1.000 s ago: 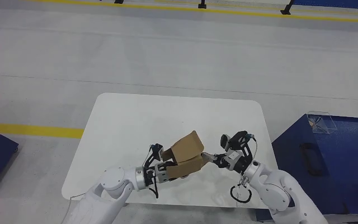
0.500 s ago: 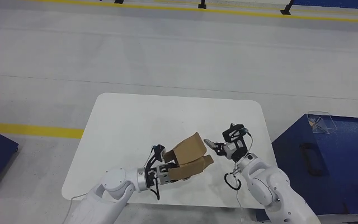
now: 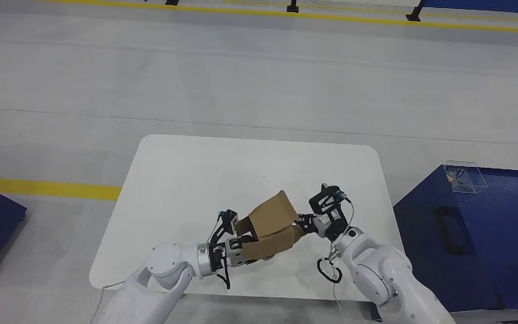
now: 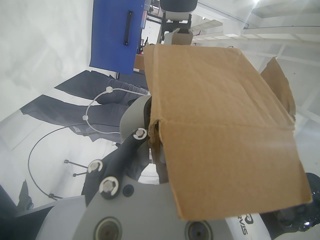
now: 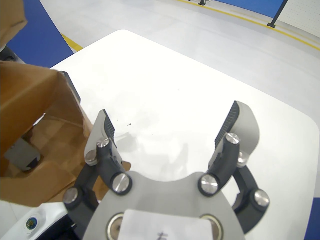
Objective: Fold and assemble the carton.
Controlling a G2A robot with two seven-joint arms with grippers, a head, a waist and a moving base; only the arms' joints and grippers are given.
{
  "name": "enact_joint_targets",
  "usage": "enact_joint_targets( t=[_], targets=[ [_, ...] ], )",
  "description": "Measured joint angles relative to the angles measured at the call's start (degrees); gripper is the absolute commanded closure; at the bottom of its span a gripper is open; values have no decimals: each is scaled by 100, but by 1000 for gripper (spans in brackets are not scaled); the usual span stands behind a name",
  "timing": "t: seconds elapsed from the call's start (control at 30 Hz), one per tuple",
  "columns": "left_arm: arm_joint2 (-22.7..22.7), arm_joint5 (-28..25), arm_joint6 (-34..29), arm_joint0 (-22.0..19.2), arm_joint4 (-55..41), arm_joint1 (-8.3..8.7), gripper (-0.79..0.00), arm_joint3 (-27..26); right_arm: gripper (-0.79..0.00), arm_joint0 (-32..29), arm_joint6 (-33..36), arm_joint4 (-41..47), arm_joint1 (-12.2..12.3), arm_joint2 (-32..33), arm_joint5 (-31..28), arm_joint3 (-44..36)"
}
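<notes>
You've got a white table (image 3: pixel 202 170) with rounded corners on a grey floor (image 3: pixel 243 73). A yellow line (image 3: pixel 57 189) runs to one side and a blue cabinet (image 3: pixel 453 235) stands on the other. Your left gripper (image 3: pixel 241 241) is clamped on the brown carton (image 3: pixel 271 223), raised over the table's near edge with its flaps loose. Your right gripper (image 5: pixel 170 111) is spread wide and holds nothing. One finger (image 5: pixel 102 131) sits just beside the carton's open end; can't tell if it touches.
</notes>
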Motion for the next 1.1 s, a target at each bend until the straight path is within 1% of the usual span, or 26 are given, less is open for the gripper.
enact_joint_targets(
  t=[0.3, 0.47, 0.93, 1.03, 1.1],
  targets=[
    [50, 22, 35, -31, 18, -22, 0, -3, -785, -28, 12, -560, -75, -344, 181, -83],
    [61, 33, 55, -39, 15, -32, 0, 17, -785, -22, -58, -691, -120, -465, 247, -85],
    [74, 35, 47, -38, 16, -49, 0, 24, -785, -52, -83, -561, -185, -416, 43, -58],
    [74, 38, 20, -39, -7, -53, 0, 23, -785, -61, -75, -350, -186, -280, -73, -81],
    [66, 59, -67, -34, -109, -55, 0, 25, -785, -109, -21, -8, -172, -94, -286, -105]
  ],
)
